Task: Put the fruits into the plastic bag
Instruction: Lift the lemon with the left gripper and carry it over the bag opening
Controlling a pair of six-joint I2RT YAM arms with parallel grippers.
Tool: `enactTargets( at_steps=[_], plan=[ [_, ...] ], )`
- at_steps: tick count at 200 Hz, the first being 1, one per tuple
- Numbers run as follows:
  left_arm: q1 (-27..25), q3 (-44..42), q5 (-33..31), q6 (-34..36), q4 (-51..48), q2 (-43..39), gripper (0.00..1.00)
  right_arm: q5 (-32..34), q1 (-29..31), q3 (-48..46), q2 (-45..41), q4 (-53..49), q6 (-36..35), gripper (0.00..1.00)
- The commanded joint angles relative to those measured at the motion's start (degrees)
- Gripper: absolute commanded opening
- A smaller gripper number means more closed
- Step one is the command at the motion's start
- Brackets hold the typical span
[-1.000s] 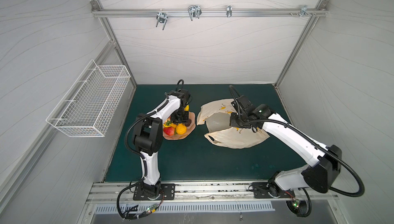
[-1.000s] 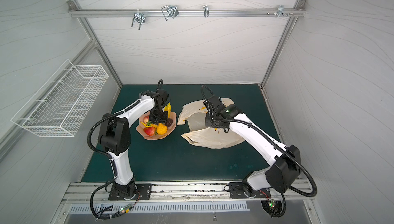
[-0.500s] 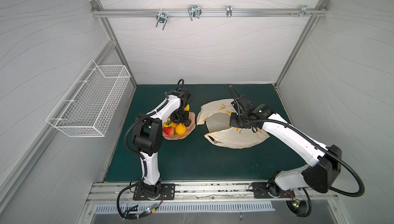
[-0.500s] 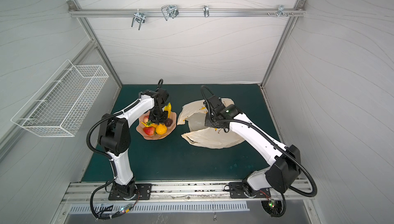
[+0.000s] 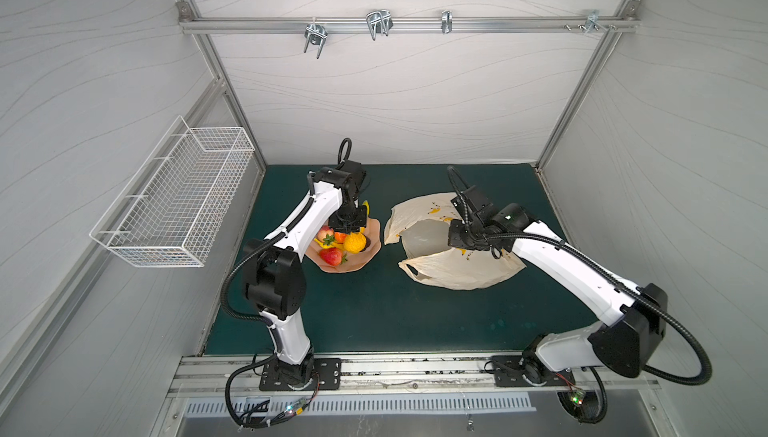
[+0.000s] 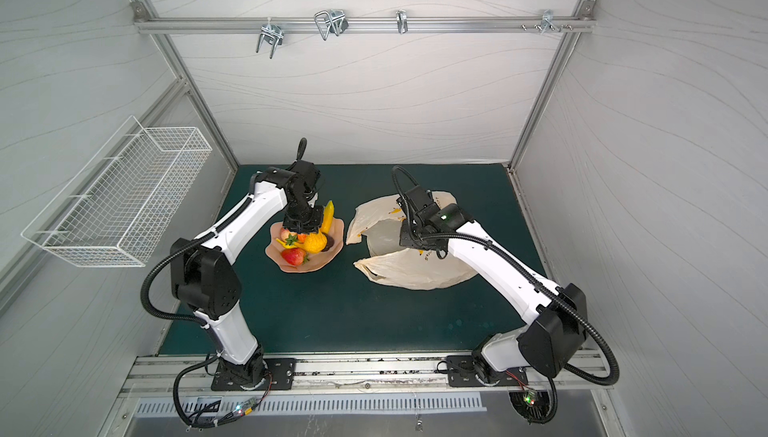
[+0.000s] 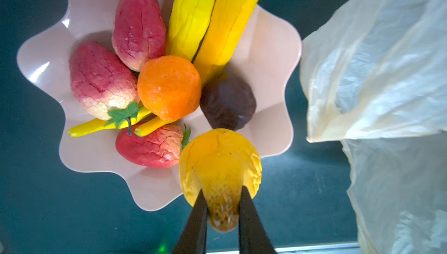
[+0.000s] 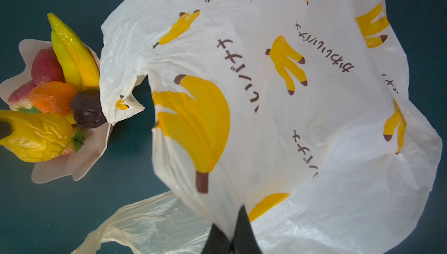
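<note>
My left gripper (image 7: 222, 206) is shut on the narrow end of the yellow pear (image 7: 220, 165), which hangs just above the rim of the peach-pink dish (image 7: 273, 54). The dish still holds yellow bananas (image 7: 210, 16), an orange (image 7: 169, 87), a dark purple piece (image 7: 228, 104) and red fruits (image 7: 99, 78). In both top views the pear (image 5: 354, 242) (image 6: 314, 242) sits under the left gripper (image 5: 348, 223). The cream plastic bag (image 5: 457, 268) (image 8: 314, 119) lies right of the dish. My right gripper (image 8: 229, 226) is shut on its upper layer and holds the mouth lifted open.
A white wire basket (image 5: 174, 206) hangs on the left wall. A metal rail with hooks (image 5: 378, 23) crosses the back wall. The dark green mat (image 5: 374, 310) stretches from the dish and bag to the front rail.
The left gripper's jaws have closed on the yellow pear and raised it a little off the dish. The right arm and the bag have stayed put.
</note>
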Motion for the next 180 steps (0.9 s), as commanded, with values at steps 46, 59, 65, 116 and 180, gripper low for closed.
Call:
enactTargets(
  at_steps=[46, 59, 65, 116, 180],
  plan=[
    [-0.19, 0.37, 10.58, -5.53, 3.95, -8.40, 0.00, 0.90, -0.05, -0.34, -1.76, -0.49, 1.35, 0.00],
    [-0.18, -0.66, 11.98, -6.94, 5.69, -9.83, 0.00, 0.91, -0.09, -0.37, -1.91, -0.49, 1.45, 0.00],
    [-0.20, -1.44, 12.49, -7.76, 6.78, -10.56, 0.00, 0.83, -0.11, -0.50, -1.93, -0.44, 1.55, 0.00],
    [-0.44, -11.43, 19.27, -17.79, 20.09, -16.81, 0.00, 0.22, -0.08, -0.62, -1.68, -0.27, 1.87, 0.00],
    [-1.82, -24.20, 23.47, -34.14, 37.51, -20.38, 0.00, -0.75, -0.03, -1.09, -1.74, 0.02, 2.58, 0.00]
  ],
)
